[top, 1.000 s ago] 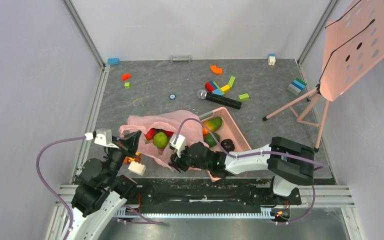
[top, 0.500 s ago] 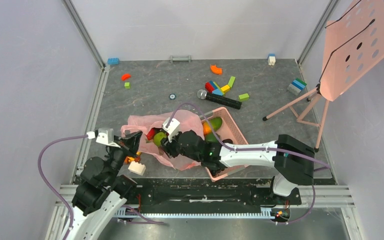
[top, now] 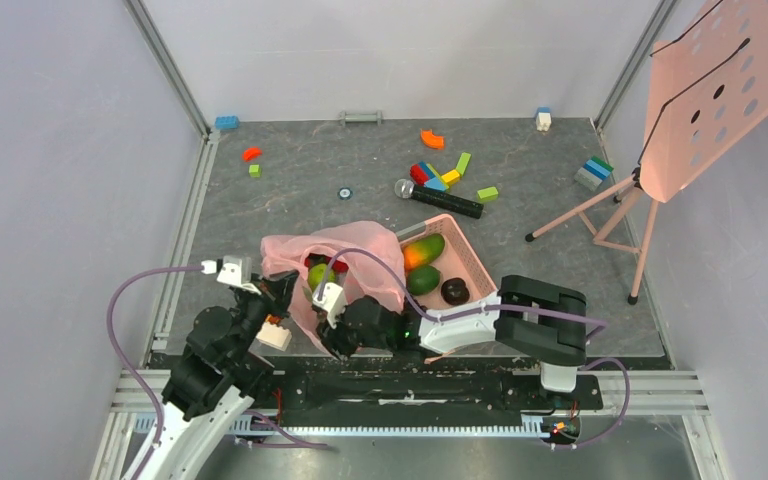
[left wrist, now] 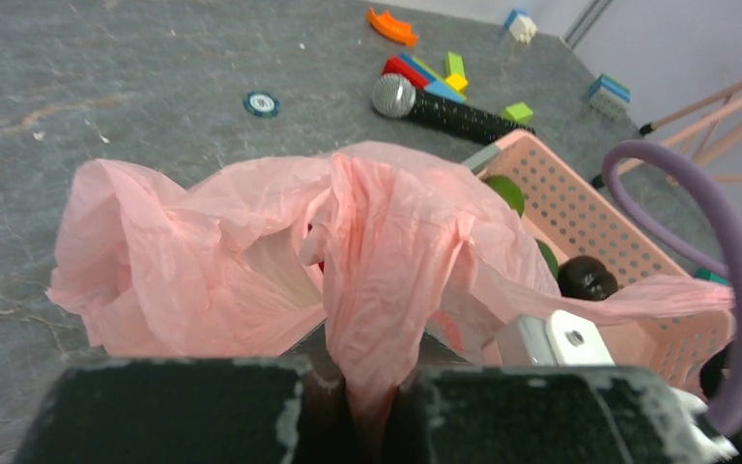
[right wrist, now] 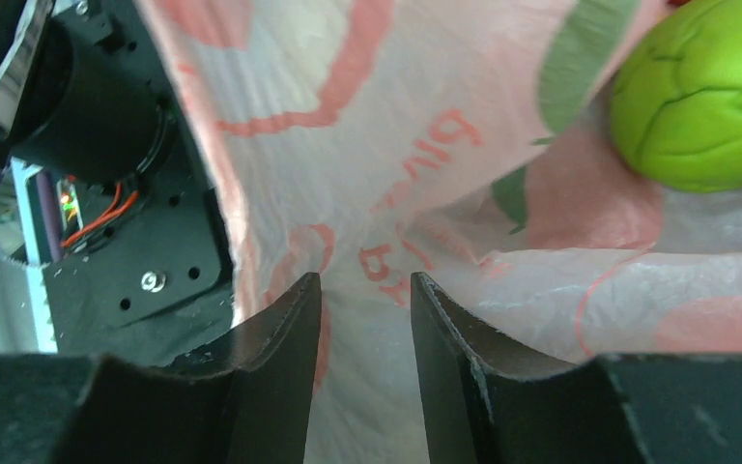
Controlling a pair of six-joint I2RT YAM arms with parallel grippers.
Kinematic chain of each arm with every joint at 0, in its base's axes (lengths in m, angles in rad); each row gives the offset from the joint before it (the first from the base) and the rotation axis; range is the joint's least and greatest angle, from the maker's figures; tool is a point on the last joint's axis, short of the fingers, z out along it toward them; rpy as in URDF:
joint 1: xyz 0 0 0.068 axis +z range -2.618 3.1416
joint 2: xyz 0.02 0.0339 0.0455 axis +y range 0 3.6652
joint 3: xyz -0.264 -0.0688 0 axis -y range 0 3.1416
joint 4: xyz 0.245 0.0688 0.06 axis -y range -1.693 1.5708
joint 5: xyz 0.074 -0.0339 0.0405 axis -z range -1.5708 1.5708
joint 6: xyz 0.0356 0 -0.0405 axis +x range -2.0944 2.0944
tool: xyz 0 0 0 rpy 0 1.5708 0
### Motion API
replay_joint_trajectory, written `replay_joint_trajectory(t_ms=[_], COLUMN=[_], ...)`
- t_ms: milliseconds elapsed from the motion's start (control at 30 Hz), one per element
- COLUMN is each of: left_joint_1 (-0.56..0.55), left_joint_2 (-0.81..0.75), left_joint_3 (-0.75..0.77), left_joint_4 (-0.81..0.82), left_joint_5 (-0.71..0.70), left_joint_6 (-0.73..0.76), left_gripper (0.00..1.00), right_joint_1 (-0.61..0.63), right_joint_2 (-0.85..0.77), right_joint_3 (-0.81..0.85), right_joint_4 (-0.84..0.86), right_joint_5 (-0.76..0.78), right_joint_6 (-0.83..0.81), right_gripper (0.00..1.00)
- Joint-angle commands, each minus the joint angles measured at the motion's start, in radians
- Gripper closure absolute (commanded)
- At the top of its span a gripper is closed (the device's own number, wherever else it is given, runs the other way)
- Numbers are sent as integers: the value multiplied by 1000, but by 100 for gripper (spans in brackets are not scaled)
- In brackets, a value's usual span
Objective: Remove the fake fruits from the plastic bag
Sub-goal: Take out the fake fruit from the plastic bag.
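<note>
Pinching a fold of the plastic bag [left wrist: 251, 251] tight in the left gripper [left wrist: 367, 391], by the desk's near edge. Right gripper [right wrist: 364, 290] slightly parted over the film, lime-green fruit [right wrist: 705, 106] inside just up-right of it, nearer that arm.

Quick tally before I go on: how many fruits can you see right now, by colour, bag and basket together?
Lime-green fruit, in the plastic bag: 1
Red fruit, in the bag: 2
Orange-and-green mango, in the basket: 1
Dark green fruit, basket: 1
Black fruit, basket: 1
Total: 6
</note>
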Motion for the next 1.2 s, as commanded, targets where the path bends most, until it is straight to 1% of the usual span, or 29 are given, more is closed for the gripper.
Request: replay_joint_trajectory(t_ms=[0,133,233,300,500,667,800,933,1000,1100,1167], left_joint_1=[3,3,3,3,3,3,3,3,3,3,3], left_joint_2=[-69,-75,-75,-75,-76,-76,-76,-75,-76,-75,-75], left_joint_3=[-36,-47,-41,-33,-24,-22,-21,-20,-17,-12,-10], left_joint_4=[60,58,41,24,14,10,10,10,8,1,-2], left_joint_5=[55,46,40,35,33,31,30,30,28,22,18], left_joint_6=[-75,-81,-70,-55,-50,-50,-50,-50,-50,-52,-54], left_gripper=[91,92,94,95,98,98,98,98,98,98,98], right_joint_1=[16,17,16,15,4,-38,-108,-154,-163,-165,-164], right_joint_2=[9,36,-10,-53,-168,-227,-213,-151,-111,-81,-79], right_joint_3=[-35,-47,-88,-89,-40,-28,3,72,121,172,176], right_joint_4=[67,20,25,-6,-118,-138,-144,-143,-142,-136,-116], right_joint_5=[-41,-27,20,67,167,209,198,153,127,98,100], right_joint_6=[19,19,19,1,-55,-34,39,83,105,119,135], right_gripper=[57,57,57,56,48,44,43,42,39,39,39])
